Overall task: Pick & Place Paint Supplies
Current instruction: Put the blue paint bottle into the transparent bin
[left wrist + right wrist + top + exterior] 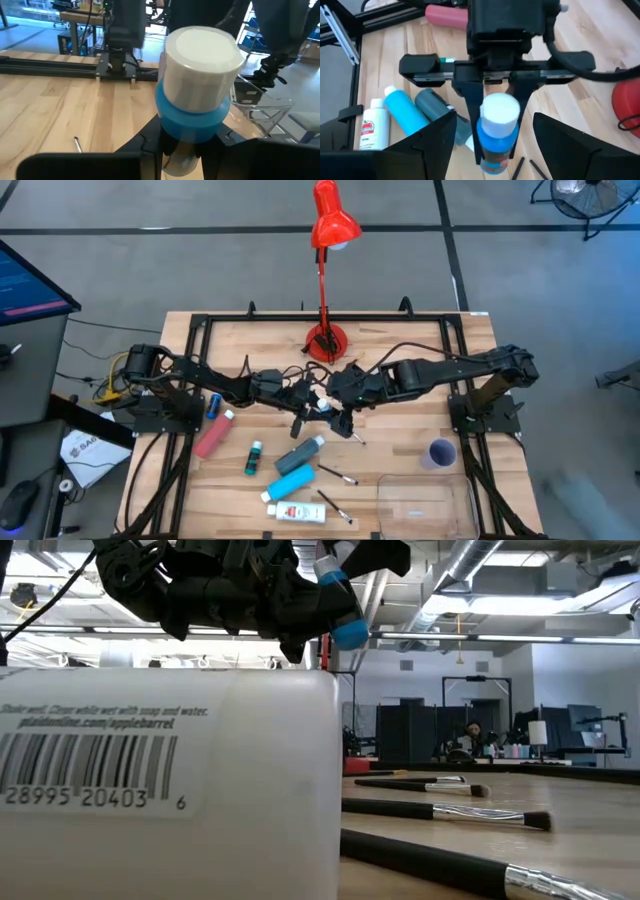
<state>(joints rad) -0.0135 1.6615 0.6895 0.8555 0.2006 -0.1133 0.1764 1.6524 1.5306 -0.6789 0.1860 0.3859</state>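
A small paint bottle point(200, 95) with a white cap and blue body is held in the air over the table's middle by my left gripper point(182, 147), which is shut on it. The bottle also shows in the high view point(322, 402) and the low view point(345, 610). My right gripper point(494, 122) faces it from the table's right. It is open, with one finger on each side of the bottle's cap end point(499, 109), touching nothing. More tubes and bottles point(290, 478) and thin brushes point(335, 472) lie flat on the near part of the table. My left gripper pinches the bottle's lower body point(182, 160), below the blue part, between its two fingers point(476, 102). It comes from the table's left, and the white cap point(202, 47) points up, leaning a little back toward it. The bottle is lifted clear of the table.
A red desk lamp point(326, 340) stands at the far middle. A lilac cup point(441, 452) and a clear tray point(420, 502) sit at the near right. A pink tube point(212, 435), a blue bottle point(215, 402) and a white bottle point(170, 790) lie on the near left.
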